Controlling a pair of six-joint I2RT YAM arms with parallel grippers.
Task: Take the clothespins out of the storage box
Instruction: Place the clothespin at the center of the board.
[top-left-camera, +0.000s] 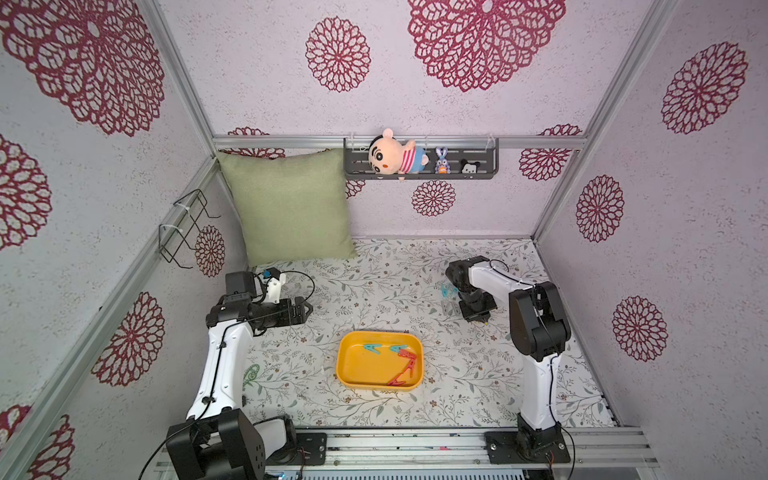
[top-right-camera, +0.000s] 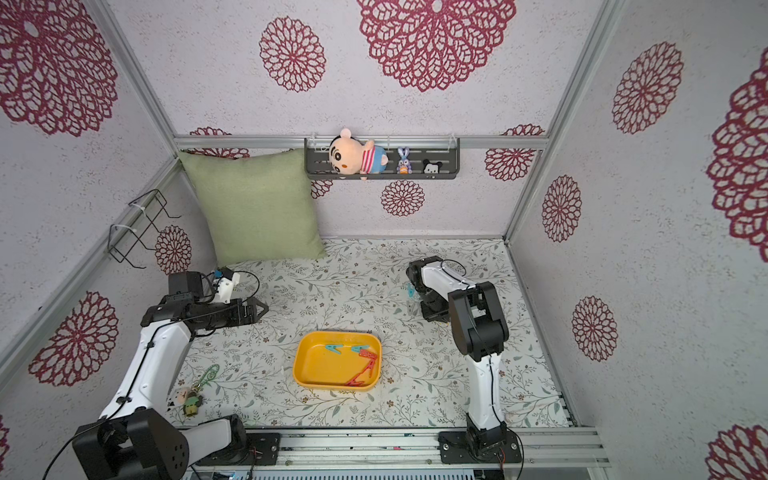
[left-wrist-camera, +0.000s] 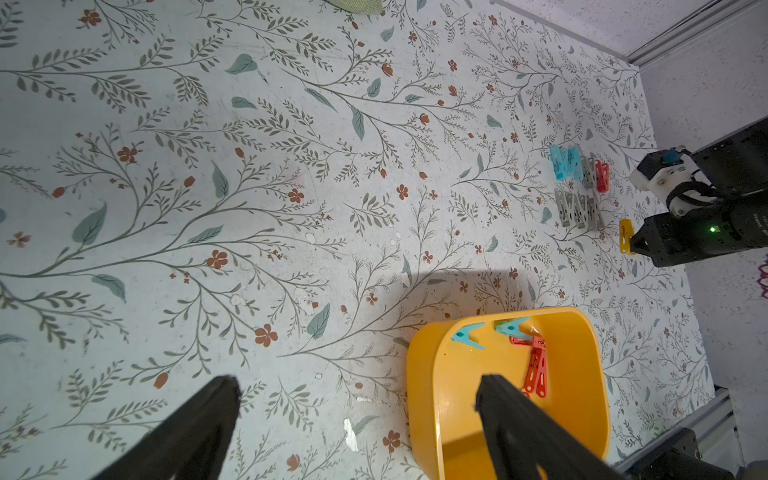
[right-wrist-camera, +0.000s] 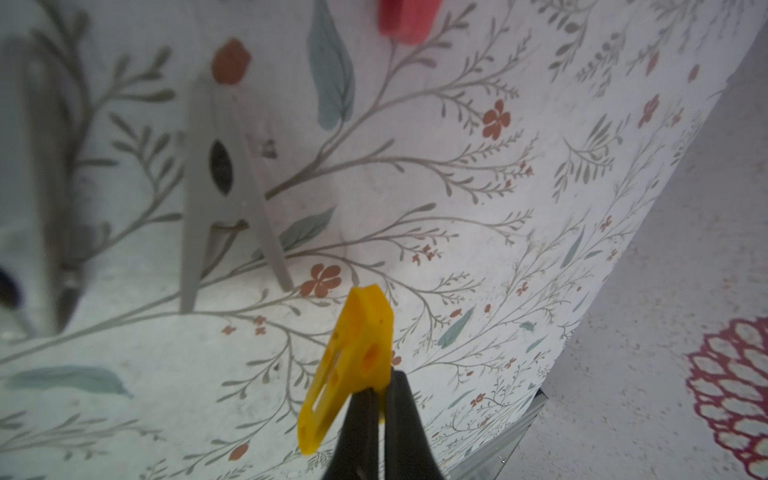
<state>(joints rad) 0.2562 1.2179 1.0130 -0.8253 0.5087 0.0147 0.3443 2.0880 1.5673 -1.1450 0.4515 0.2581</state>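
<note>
The right gripper (right-wrist-camera: 380, 401) is closed tight on a yellow clothespin (right-wrist-camera: 353, 353), which is pinched at one end and juts out past the fingertips over the flowered table (right-wrist-camera: 519, 187); whether the surface is touched cannot be told. A grey clothespin (right-wrist-camera: 224, 187) is laid flat just beside it; in the left wrist view a small cluster of blue clothespins (left-wrist-camera: 565, 163), grey clothespins (left-wrist-camera: 579, 210) and a red clothespin (left-wrist-camera: 601, 176) is seen on the table next to that gripper. The storage box (top-left-camera: 347, 365) is set well apart from the right gripper, nearer the front edge and between the two arms; two teal clothespins (top-left-camera: 372, 348) are seen along its far wall, and red clothespins (top-left-camera: 405, 368) are piled by its right-hand wall. The left gripper (left-wrist-camera: 359, 395) is spread wide and nothing is held in it; it is hung above the table near the box's far left corner, apart from every clothespin.
</note>
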